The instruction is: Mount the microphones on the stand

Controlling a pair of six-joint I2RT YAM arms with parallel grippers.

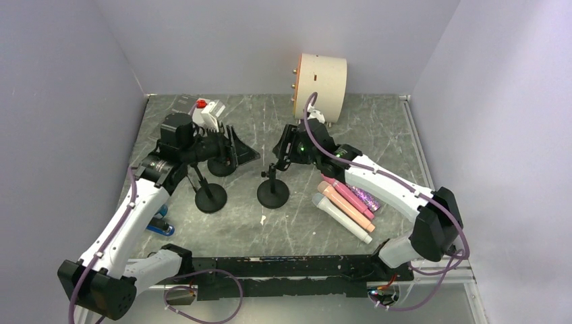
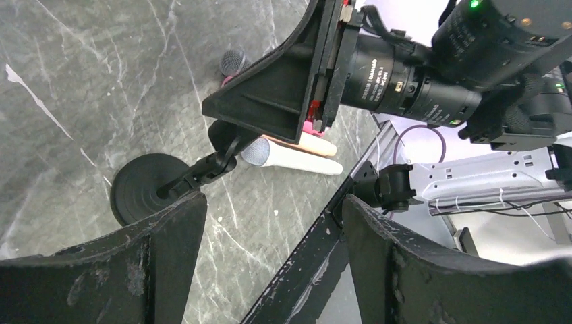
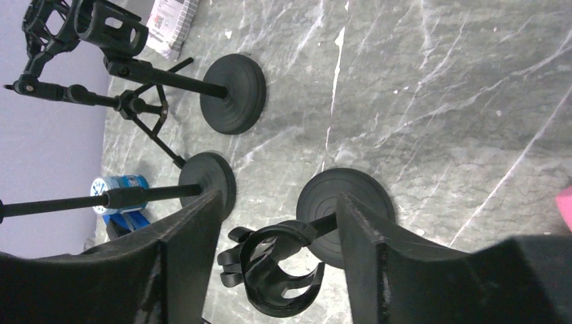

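Note:
Several microphones lie side by side on the table at the right: a pink one (image 1: 347, 194), a peach one (image 1: 345, 206), a white one (image 1: 340, 219) and a purple glitter one (image 1: 367, 199). The middle stand (image 1: 273, 194) is upright with an empty black clip (image 3: 280, 283) on top. My right gripper (image 3: 278, 202) is open and straddles that clip, with a gap on each side. My left gripper (image 2: 273, 209) is open and empty, hovering left of the right gripper (image 1: 280, 156). The left wrist view shows the white mic (image 2: 297, 160) and the peach mic (image 2: 320, 144) behind the stand's base (image 2: 145, 185).
Two more black stands (image 1: 210, 199) (image 1: 222, 165) are at the left, both with empty clips. A beige cylinder (image 1: 320, 84) sits at the back, and a white device with a red part is mounted on the left arm. A blue object (image 1: 158, 226) lies near the left arm. A black rail (image 1: 290, 263) runs along the near edge.

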